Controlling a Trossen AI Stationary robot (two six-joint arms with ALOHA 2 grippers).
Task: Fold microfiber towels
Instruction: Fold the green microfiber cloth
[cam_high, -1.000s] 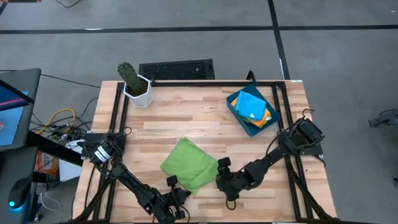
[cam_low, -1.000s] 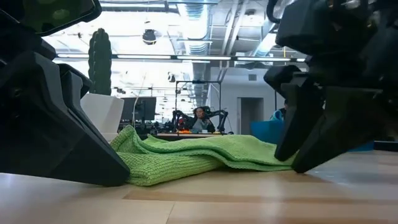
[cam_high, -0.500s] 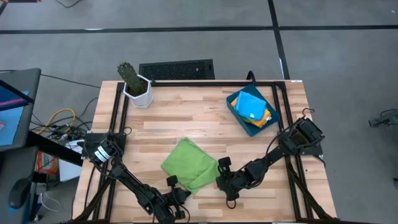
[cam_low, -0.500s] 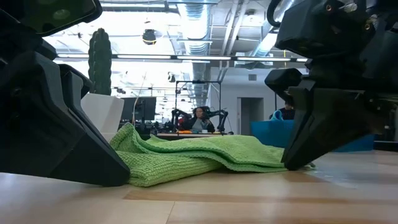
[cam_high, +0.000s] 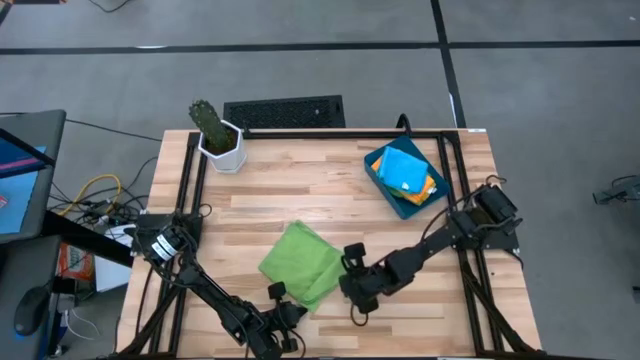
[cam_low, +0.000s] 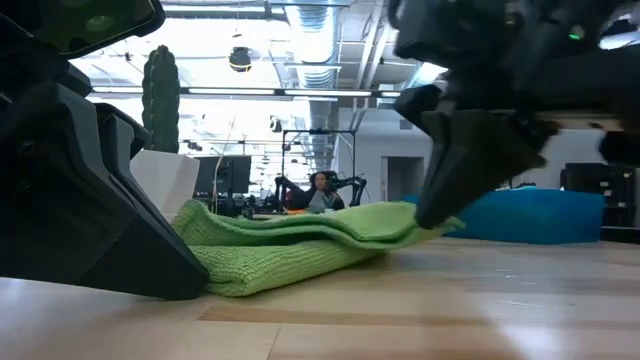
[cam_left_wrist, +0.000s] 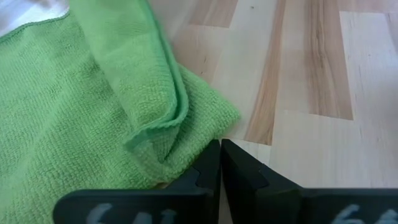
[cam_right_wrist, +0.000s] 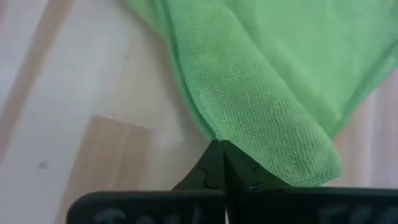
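Note:
A lime green microfiber towel (cam_high: 302, 261) lies folded in layers on the wooden table, near its front middle. My right gripper (cam_high: 349, 279) is at the towel's right corner, shut on it; the low view shows it there too (cam_low: 432, 218). My left gripper (cam_high: 288, 306) stands shut at the towel's near corner, fingertips down on the table (cam_left_wrist: 219, 149). The blue, orange and yellow towels (cam_high: 408, 172) lie stacked in the dark-blue tray (cam_high: 383, 187) at the back right. My left gripper has its shut fingers (cam_left_wrist: 208, 169) tips-down on the table, and the towel's near corner (cam_left_wrist: 186, 163) lies against the side of one finger. Whether any cloth is caught between the fingers cannot be told. My right gripper pinches the towel's right corner (cam_right_wrist: 247, 157) between its two fingers, at a rounded fold of the cloth. It comes slanting down from the table's right. The held upper layer (cam_low: 400, 222) is raised a little off the table, and the rest of the towel lies flat.
A cactus in a white pot (cam_high: 217, 135) stands at the back left. A black slotted panel (cam_high: 283, 110) lies beyond the table's far edge. Black frame rails (cam_high: 450, 175) run along the table's sides. Bare wood lies between the towel and the tray.
My right gripper has shut on the towel's right corner, then gone up and toward the table's left. The corner's upper layer has lifted off the table and moved left over the rest of the towel, which has stayed where it was.

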